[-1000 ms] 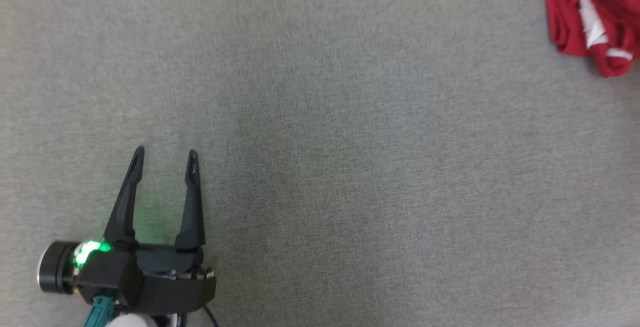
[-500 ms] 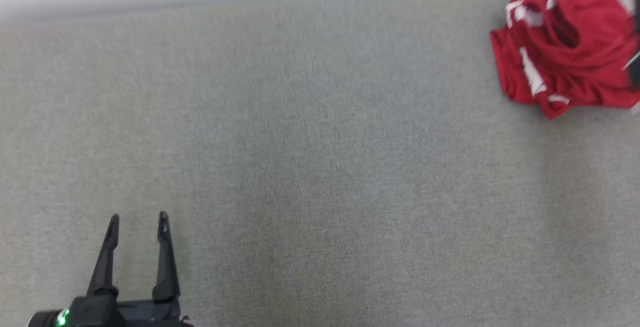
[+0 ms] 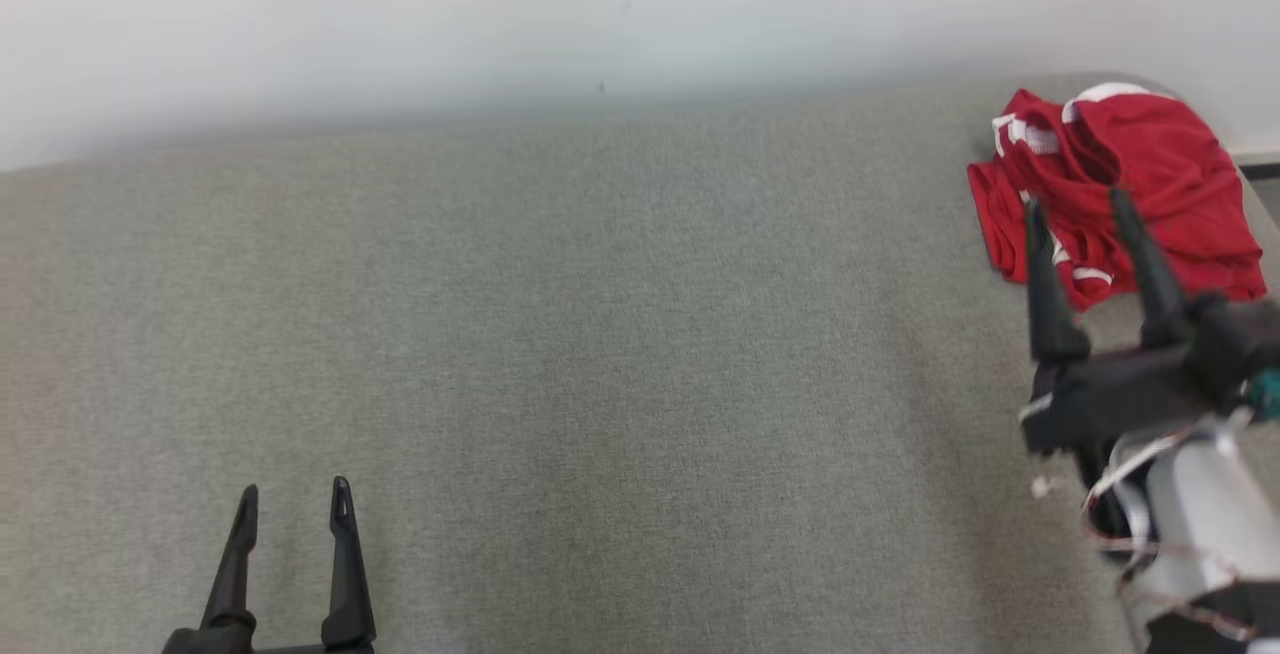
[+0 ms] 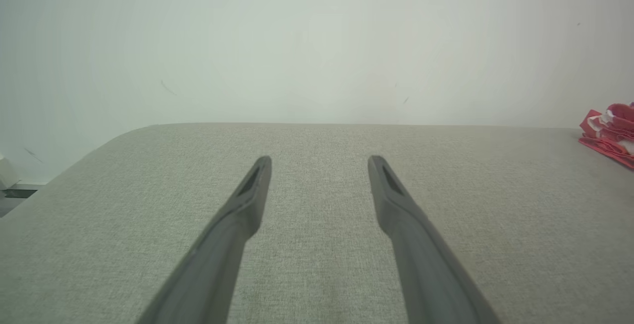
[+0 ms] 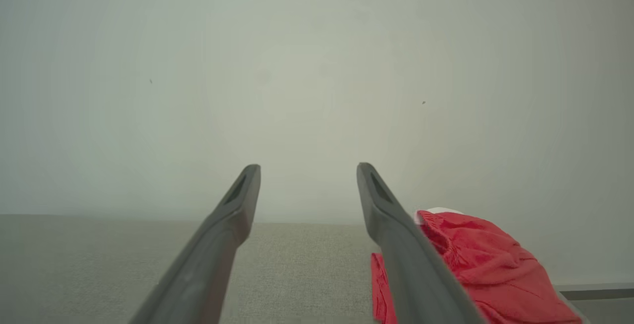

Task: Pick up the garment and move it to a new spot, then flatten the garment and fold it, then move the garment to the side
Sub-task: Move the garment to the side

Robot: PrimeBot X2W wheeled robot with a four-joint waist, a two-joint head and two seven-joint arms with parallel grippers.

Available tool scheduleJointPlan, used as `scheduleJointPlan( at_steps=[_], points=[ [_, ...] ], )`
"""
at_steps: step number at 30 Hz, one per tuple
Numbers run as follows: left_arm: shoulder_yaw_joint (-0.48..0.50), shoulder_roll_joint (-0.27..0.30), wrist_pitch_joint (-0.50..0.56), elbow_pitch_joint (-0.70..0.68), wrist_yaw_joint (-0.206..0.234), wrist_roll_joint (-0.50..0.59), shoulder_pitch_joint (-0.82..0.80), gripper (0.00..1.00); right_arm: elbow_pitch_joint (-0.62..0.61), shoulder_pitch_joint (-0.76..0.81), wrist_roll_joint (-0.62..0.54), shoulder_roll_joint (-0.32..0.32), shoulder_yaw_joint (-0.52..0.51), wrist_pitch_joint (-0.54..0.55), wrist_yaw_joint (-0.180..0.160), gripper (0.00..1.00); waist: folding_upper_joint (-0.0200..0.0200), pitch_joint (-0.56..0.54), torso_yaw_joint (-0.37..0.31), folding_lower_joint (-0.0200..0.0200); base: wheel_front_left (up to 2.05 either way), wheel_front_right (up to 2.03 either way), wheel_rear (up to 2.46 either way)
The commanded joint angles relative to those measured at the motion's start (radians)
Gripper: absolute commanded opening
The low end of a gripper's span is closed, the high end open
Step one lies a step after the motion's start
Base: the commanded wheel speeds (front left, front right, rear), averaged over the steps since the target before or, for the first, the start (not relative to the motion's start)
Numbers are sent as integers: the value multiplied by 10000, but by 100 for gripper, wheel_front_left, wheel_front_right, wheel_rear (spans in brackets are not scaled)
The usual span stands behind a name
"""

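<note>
**Head view: two open claws, red garment in a heap at the far right**

At the near left, the left claw [image 3: 294, 489] hangs low over the grey tabletop [image 3: 600, 334]. Its two fingers stand wide apart and there is nothing between them. It is well apart from the garment, so I judge that it is moving without a part in the work of this moment.

Behind the tabletop there is a pale wall [image 3: 500, 14].

Further to the right, the right claw [image 3: 1077, 201] is spread wide too and holds nothing. Its fingers point toward the garment, and in the head view the tips come in front of the near edge of the cloth. The right wrist view shows the red heap just beside one finger and lower than it. From this I judge that the claw is above the cloth and does not touch it. This pose suits a reach to the garment.

The garment [image 3: 1170, 164], red with white trim, lies at the far right corner of the tabletop, near the rounded edge. It is crumpled in a heap, neither flat nor folded. It rests directly on the grey surface.

This scene fits two stages. The garment may be waiting to be picked up, or it may lie already at its new spot and wait to be made flat.
</note>
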Motion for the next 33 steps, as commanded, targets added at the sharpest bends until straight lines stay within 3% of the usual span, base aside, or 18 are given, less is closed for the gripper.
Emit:
scheduleJointPlan(
  at_steps=[1, 14, 33],
  points=[
    [-16, -18, -27, 28, 31, -64, 128, 100, -95, 208, -116, 83, -64, -31, -25, 100, 2, -196, 139, 2, 0, 0, 0],
    [-271, -18, -27, 369, 230, -289, 317, 100, -1476, 3196, -789, 2094, -850, -21, -25, 100, 2, -626, 354, 2, 0, 0, 0],
    [-562, -18, -27, 940, 215, -130, 300, 100, -1594, 4519, -948, 2753, -384, -20, -25, 100, 2, -909, 748, 2, 0, 0, 0]
  ],
)
